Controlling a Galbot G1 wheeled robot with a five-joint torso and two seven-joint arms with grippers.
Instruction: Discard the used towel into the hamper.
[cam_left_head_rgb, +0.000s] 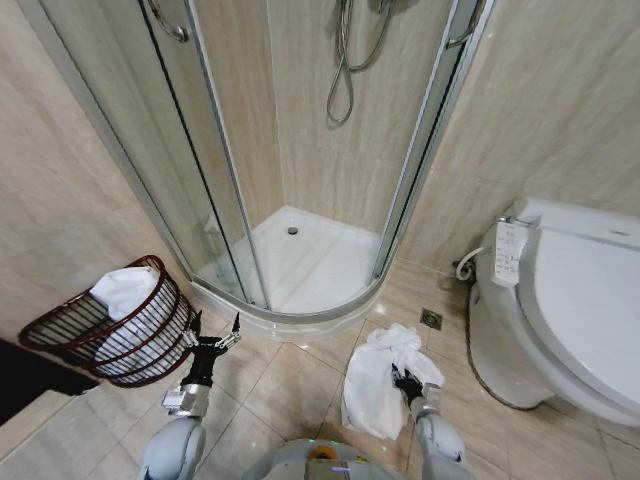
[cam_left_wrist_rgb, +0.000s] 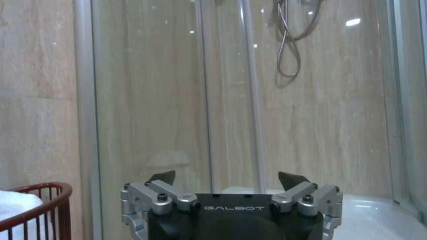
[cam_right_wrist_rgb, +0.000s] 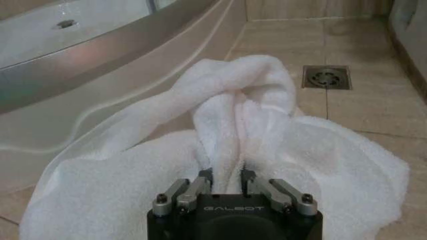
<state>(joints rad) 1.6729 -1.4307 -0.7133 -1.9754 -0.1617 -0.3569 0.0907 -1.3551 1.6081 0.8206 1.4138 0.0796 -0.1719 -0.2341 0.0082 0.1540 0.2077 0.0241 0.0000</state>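
White terry cloth bunches between the pinched fingers of the right gripper (cam_right_wrist_rgb: 227, 176), which clamps a fold of the towel (cam_left_head_rgb: 380, 385) low over the tiled floor (cam_left_head_rgb: 290, 385), between the shower tray (cam_left_head_rgb: 300, 265) and the toilet (cam_left_head_rgb: 570, 320). Most of the towel seems to rest on the tiles near the floor drain (cam_right_wrist_rgb: 325, 77). On the robot's left stands the hamper (cam_left_head_rgb: 60, 325), tilted against the wall, with another white towel (cam_left_head_rgb: 125, 290) already inside. Just beside its rim hangs the left gripper (cam_left_head_rgb: 215, 333), fingers spread wide and holding nothing.
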